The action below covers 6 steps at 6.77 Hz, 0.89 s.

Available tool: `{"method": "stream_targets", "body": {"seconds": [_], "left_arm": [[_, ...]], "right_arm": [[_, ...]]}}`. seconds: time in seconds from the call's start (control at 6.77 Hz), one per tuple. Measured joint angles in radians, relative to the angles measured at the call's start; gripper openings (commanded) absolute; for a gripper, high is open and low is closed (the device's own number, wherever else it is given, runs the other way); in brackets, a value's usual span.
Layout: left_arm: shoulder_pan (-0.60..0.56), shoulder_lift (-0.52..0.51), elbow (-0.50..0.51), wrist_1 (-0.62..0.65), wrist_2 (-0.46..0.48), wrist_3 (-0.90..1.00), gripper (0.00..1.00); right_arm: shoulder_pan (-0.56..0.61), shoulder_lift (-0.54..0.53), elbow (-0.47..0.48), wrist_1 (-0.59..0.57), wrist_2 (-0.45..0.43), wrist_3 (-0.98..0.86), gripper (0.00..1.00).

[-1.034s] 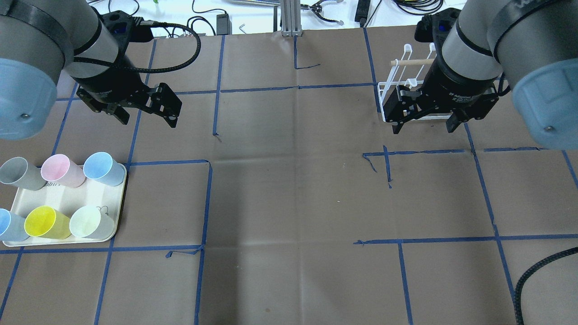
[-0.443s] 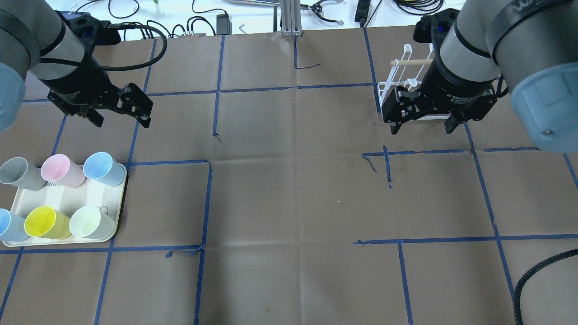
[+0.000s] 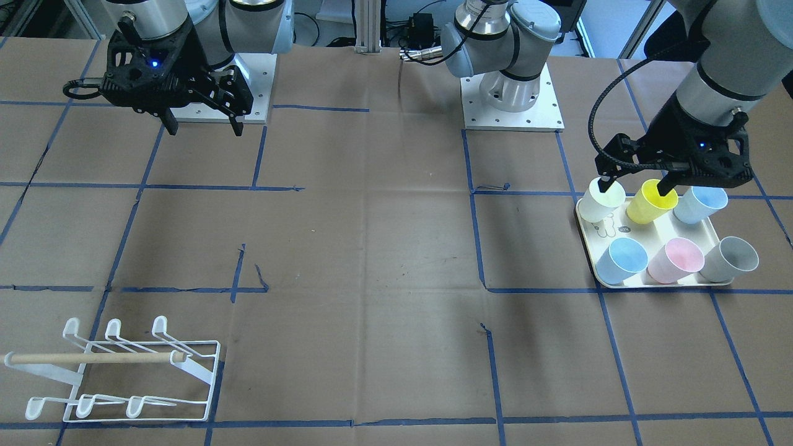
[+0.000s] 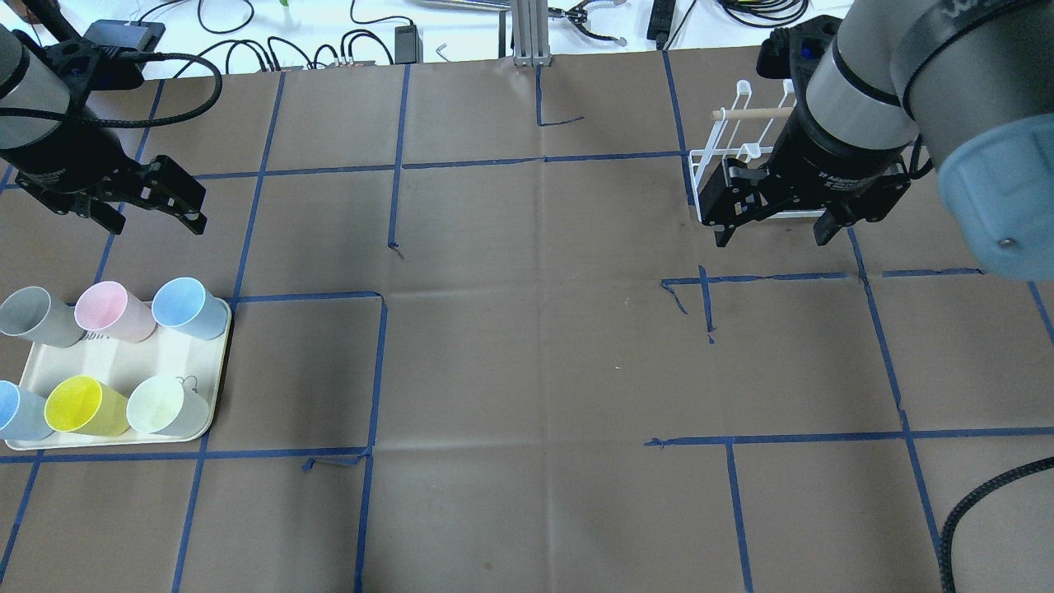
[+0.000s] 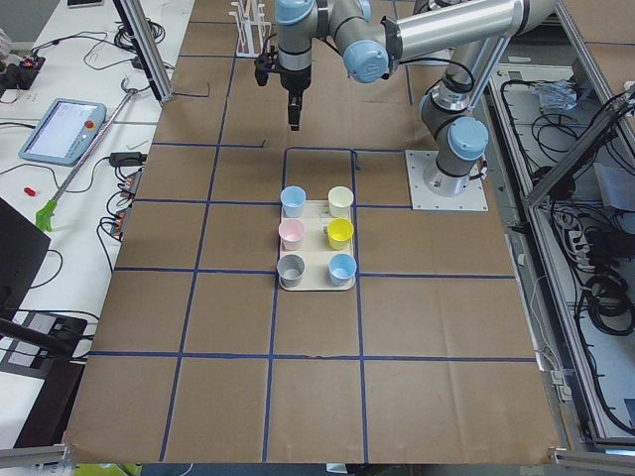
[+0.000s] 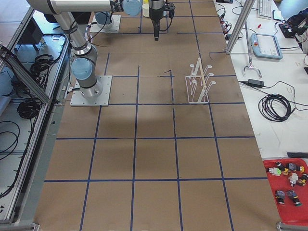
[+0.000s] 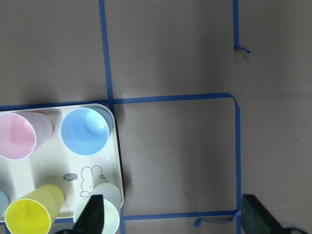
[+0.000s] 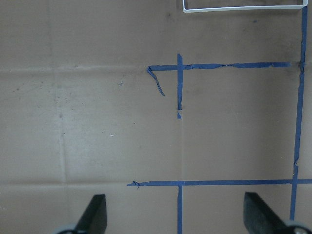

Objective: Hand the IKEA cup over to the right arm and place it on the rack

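Several pastel cups stand upright on a cream tray (image 4: pixel 123 356) at the left: grey (image 4: pixel 33 317), pink (image 4: pixel 111 311), blue (image 4: pixel 188 307), yellow (image 4: pixel 81 405) and pale green (image 4: pixel 163 405). My left gripper (image 4: pixel 154 221) hangs open and empty, high above the table near the tray. In the left wrist view the left gripper (image 7: pixel 175 217) shows the yellow cup and the pale green cup (image 7: pixel 108 209) at lower left. My right gripper (image 4: pixel 772 237) is open and empty in front of the white wire rack (image 4: pixel 715 156). The rack (image 3: pixel 124 371) holds no cup.
Blue tape lines grid the brown paper table (image 4: pixel 535 346). Cables and small tools lie along the far edge (image 4: pixel 370 33). The right wrist view shows only bare paper, tape and the rack's base wire (image 8: pixel 243 7) at the top.
My left arm has swung to the left, and its open gripper now hangs closer to the tray side. The right arm has barely moved. The cups stand as before.
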Motion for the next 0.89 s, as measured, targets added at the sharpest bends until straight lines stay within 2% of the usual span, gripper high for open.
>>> {"method": "stream_targets", "body": {"seconds": [0.59, 0.89], "left_arm": [[0.047, -0.154, -0.003, 0.122, 0.001, 0.041, 0.95], [0.067, -0.223, -0.029, 0.193, 0.0, 0.061, 0.98]], "right_arm": [[-0.002, 0.007, 0.005, -0.011, 0.002, 0.005, 1.0], [-0.001, 0.006, 0.005, -0.055, 0.021, 0.015, 1.0]]}}
